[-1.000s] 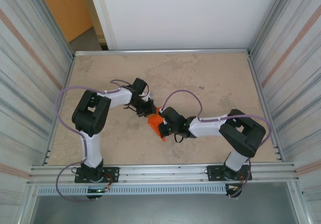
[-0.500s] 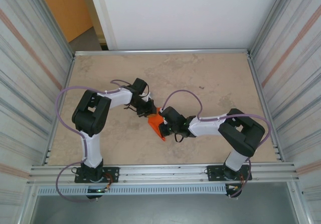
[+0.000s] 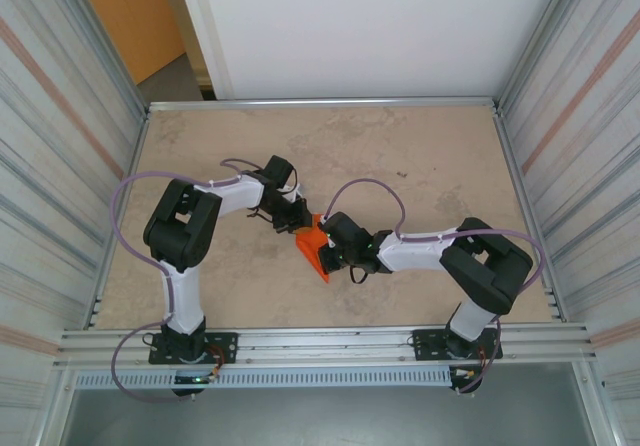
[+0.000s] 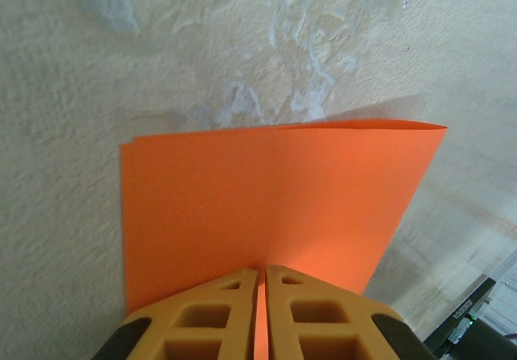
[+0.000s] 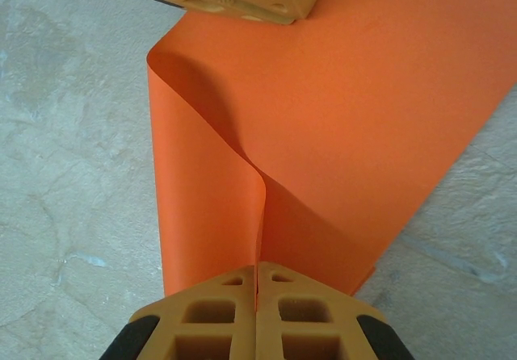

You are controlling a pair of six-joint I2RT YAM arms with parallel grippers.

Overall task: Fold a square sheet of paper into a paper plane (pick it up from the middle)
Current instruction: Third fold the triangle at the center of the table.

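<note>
Over the beige table [image 3: 430, 166], pinching the square sheet of paper [image 4: 275, 190] with right gripper and pressing on it with left gripper [image 4: 261, 273].

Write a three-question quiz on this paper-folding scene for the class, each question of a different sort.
1. True or false: the right tool is open.
2. The paper is: A lying flat, untouched; B pressed by the left tool and pinched by the right tool; C crumpled into a ball.
3. Fill the gap: the paper's colour is ____.
Key: 1 false; 2 B; 3 orange.
</note>
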